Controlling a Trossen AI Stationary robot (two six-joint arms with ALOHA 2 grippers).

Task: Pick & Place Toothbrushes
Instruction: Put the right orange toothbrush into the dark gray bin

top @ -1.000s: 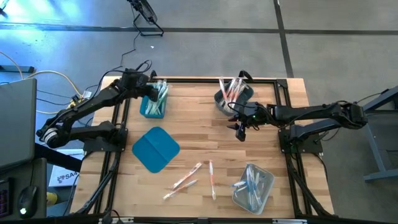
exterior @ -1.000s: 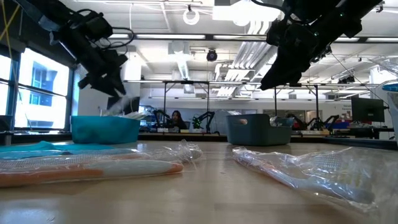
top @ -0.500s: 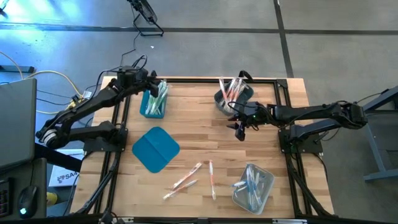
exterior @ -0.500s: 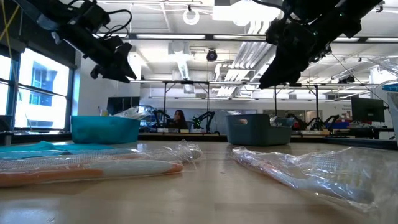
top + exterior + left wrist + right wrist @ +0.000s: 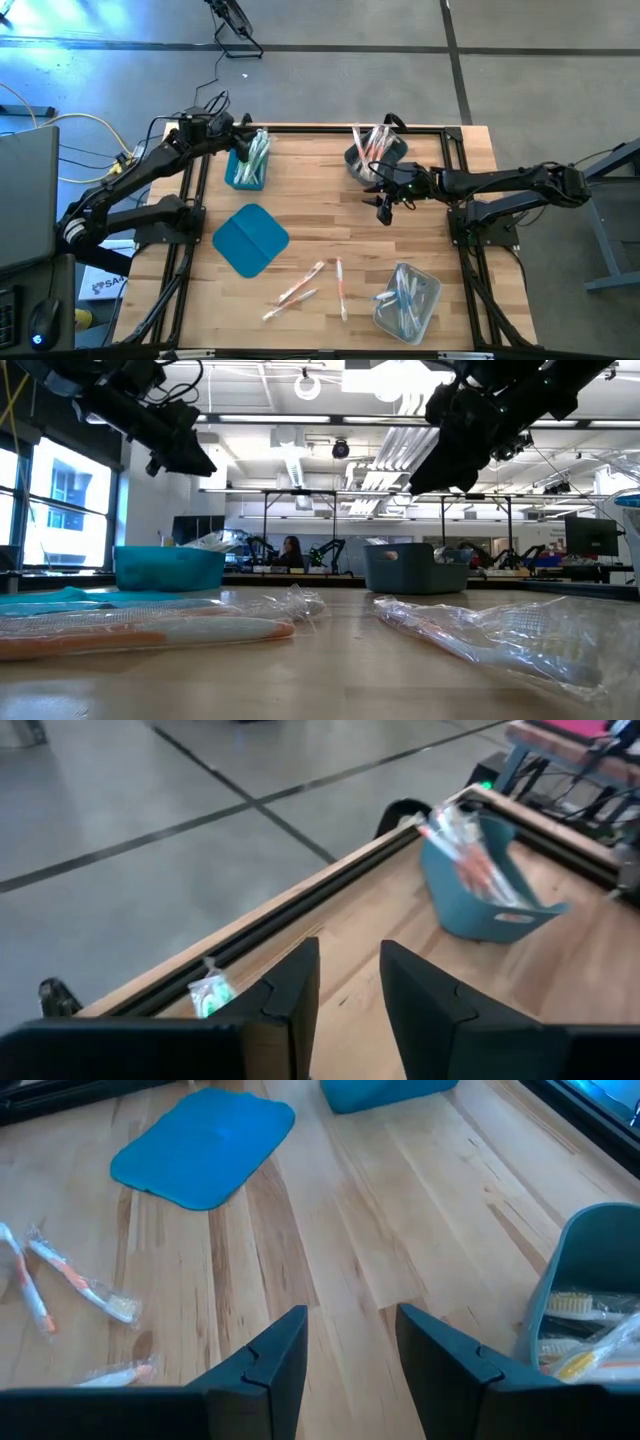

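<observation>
Three loose toothbrushes [image 5: 318,283] lie on the table [image 5: 320,220] between the flat teal lid [image 5: 250,239] and the clear bin [image 5: 408,298], which holds more. Teal bin [image 5: 247,162] at the far left edge: green-toned brushes inside. Grey bin [image 5: 373,154] at the far edge: pink-orange brushes inside. Left gripper [image 5: 240,137] hangs raised beside the teal bin, fingers [image 5: 288,1003] apart with a narrow gap, nothing between them. Right gripper [image 5: 386,212] hovers above bare wood just in front of the grey bin, fingers [image 5: 272,1360] spread, empty.
</observation>
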